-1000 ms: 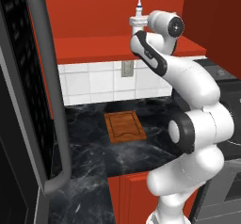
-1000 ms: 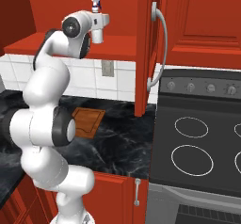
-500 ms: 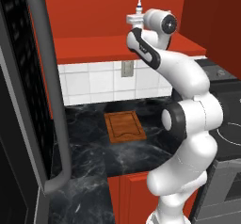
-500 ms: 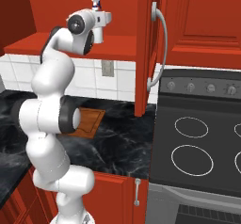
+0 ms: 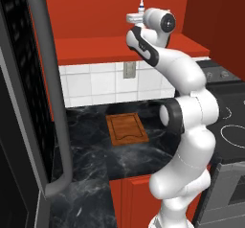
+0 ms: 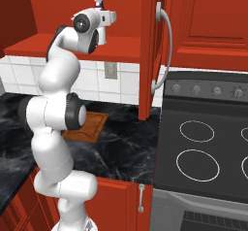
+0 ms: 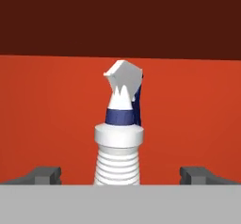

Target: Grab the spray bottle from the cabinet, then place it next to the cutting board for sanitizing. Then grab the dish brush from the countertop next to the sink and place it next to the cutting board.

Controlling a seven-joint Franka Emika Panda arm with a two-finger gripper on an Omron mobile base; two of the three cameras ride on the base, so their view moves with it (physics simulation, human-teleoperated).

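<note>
Left base view: white arm rising from lower right, bending up and reaching into the open red cabinet (image 5: 119, 47). Gripper (image 5: 134, 17) held level at the height of the cabinet shelf, seen from the side, finger spacing too small to judge here. Spray bottle (image 5: 141, 4) upright on the shelf just behind the gripper, only its thin nozzle and neck showing above the hand. Below, black marble countertop (image 5: 86, 150) with white veins, and the brown wooden cutting board (image 5: 126, 129) lying flat on it near the tiled wall. Dark door with a grey handle along the left edge.

Right base view: arm rising from lower left, gripper (image 6: 110, 17) again up at the shelf, spray bottle (image 6: 100, 2) tip peeking over it. Cutting board (image 6: 89, 126) partly hidden behind the arm's elbow. Open red cabinet door (image 6: 149, 50) with a curved silver handle hanging to the right, black stove (image 6: 203, 147) with ring burners beyond.

Hand view: spray bottle (image 7: 120, 133) upright and centred against the red cabinet back, ribbed white body, dark blue collar, white trigger head. Fingertips (image 7: 44, 175) spread wide, one on each side of the bottle, both apart from it, nothing gripped.
</note>
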